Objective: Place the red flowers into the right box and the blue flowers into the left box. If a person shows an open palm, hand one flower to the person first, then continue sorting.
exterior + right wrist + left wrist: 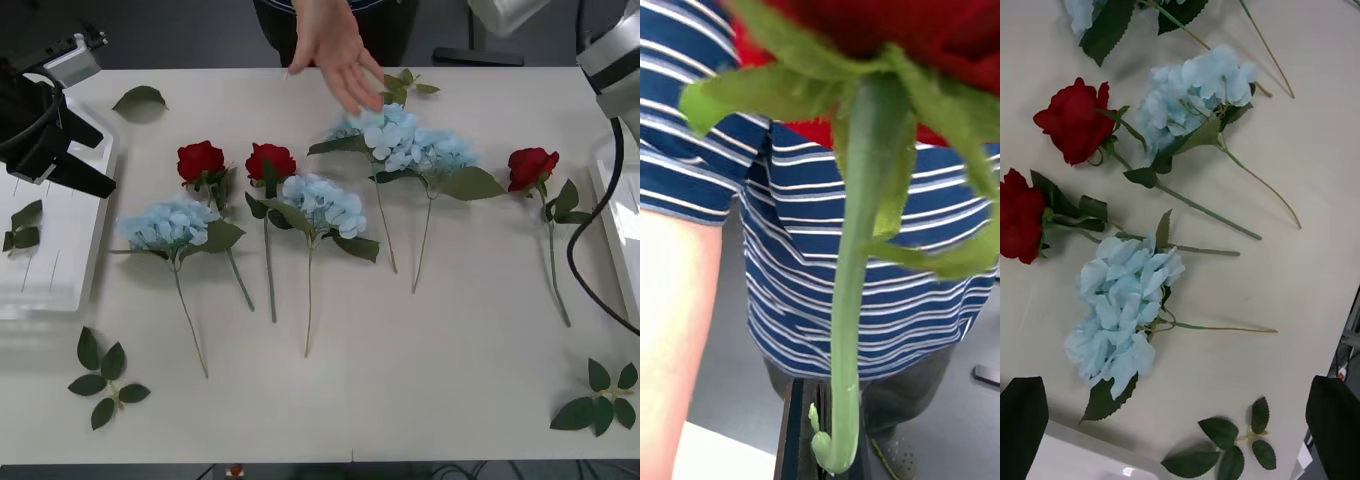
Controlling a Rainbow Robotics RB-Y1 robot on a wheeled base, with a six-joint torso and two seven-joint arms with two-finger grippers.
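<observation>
My right gripper (818, 420) is shut on the green stem of a red flower (854, 285), held up in front of the person's striped shirt; the right arm (612, 55) is at the far right. The person's hand (335, 45) reaches open-palmed over the table's far edge. Three more red flowers (200, 160) (270, 160) (530, 166) and several blue flowers (166, 224) (322, 204) (410, 142) lie on the table. My left gripper (105, 165) (1176, 409) hovers open over the left box (50, 270), beside a blue flower (1124, 315). The right box (612, 205) shows at the right edge.
Loose green leaf sprigs lie at the front left (100, 378), the front right (602, 398), the far left (140, 98) and by the person's hand (405, 84). One sprig (22, 228) lies in the left box. A black cable (585, 250) loops near the right box.
</observation>
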